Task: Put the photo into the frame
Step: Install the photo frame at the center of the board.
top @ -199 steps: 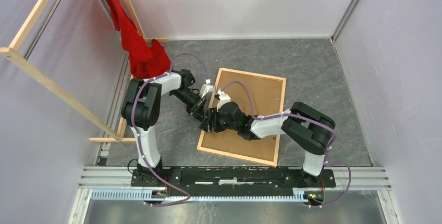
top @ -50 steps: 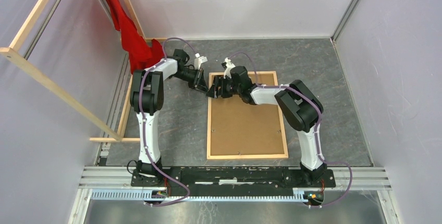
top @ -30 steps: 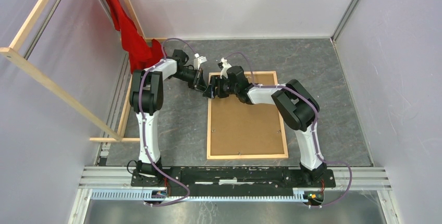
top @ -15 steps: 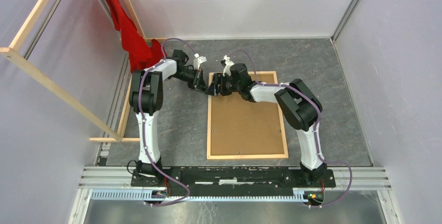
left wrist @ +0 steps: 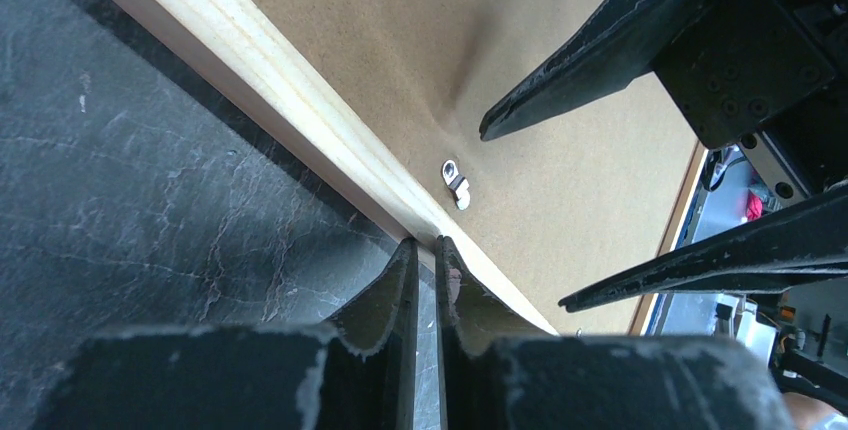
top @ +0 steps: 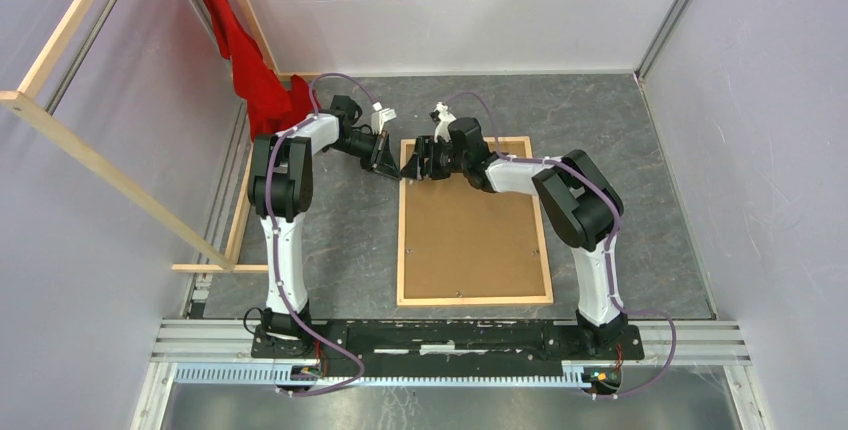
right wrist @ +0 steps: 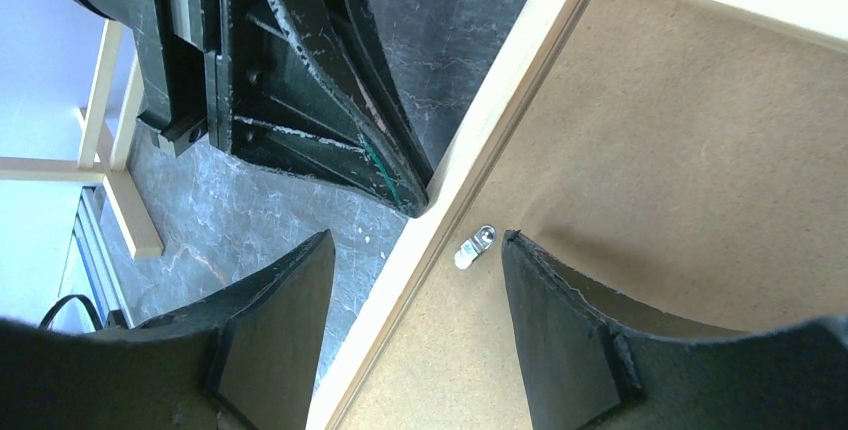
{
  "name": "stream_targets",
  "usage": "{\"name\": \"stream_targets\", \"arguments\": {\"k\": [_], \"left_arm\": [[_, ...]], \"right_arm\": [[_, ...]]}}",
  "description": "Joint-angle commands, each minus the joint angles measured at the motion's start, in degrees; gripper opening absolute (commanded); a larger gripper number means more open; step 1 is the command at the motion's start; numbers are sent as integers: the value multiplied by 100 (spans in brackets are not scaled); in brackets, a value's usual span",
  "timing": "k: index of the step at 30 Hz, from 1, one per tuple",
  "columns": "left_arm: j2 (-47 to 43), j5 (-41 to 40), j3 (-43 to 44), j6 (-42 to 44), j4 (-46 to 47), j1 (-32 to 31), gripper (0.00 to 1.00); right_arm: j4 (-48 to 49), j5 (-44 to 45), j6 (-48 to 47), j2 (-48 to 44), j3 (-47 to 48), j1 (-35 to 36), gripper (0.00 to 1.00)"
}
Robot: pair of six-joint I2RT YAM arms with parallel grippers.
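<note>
The frame [top: 475, 301] lies face down on the dark table, with a brown hardboard backing panel [top: 475, 240] filling it. The photo is hidden. My left gripper [top: 397, 172] is shut, and its tips [left wrist: 426, 243] touch the outer edge of the frame's left rail [left wrist: 250, 80] with nothing between them. My right gripper [top: 418, 165] is open and straddles that rail [right wrist: 500, 90] near the far left corner. One finger [right wrist: 560, 320] is over the backing [right wrist: 680, 150] and the other over the table. A small metal turn clip [right wrist: 476, 246] sits between the right fingers, beside the rail.
A red cloth [top: 255, 70] hangs at the back left, next to long wooden rails [top: 100, 165]. Pale walls close the table in on three sides. An aluminium rail [top: 450, 350] carrying the arm bases runs along the near edge.
My right gripper has moved a long way to the frame's far left corner, still open. The left gripper and the frame have also moved.
</note>
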Motion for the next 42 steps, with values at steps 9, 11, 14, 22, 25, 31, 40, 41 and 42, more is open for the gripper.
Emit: {"name": "stream_targets", "arguments": {"k": [9, 11, 14, 22, 25, 31, 40, 41, 42], "left_arm": [[17, -342, -192, 196, -8, -85, 15], [13, -334, -195, 205, -10, -89, 15], [4, -340, -202, 206, -8, -89, 15], [13, -334, -189, 214, -10, -89, 15], [10, -339, -191, 213, -9, -89, 14], [1, -356, -196, 218, -9, -89, 14], [-7, -379, -212, 223, -11, -89, 14], [-1, -381, -216, 223, -9, -89, 14], [2, -377, -205, 223, -10, -89, 14]], "right_arm": [[-139, 2, -109, 150, -54, 184, 68], [-153, 13, -122, 189, 0, 183, 68], [-164, 16, -115, 259, 64, 184, 68], [-27, -199, 59, 380, 106, 184, 68], [-7, -271, 82, 421, 121, 186, 67], [61, -391, 148, 471, 139, 184, 67], [56, -283, 214, 538, 167, 171, 66], [63, -242, 251, 532, 157, 177, 66], [82, -186, 297, 528, 138, 178, 66]]}}
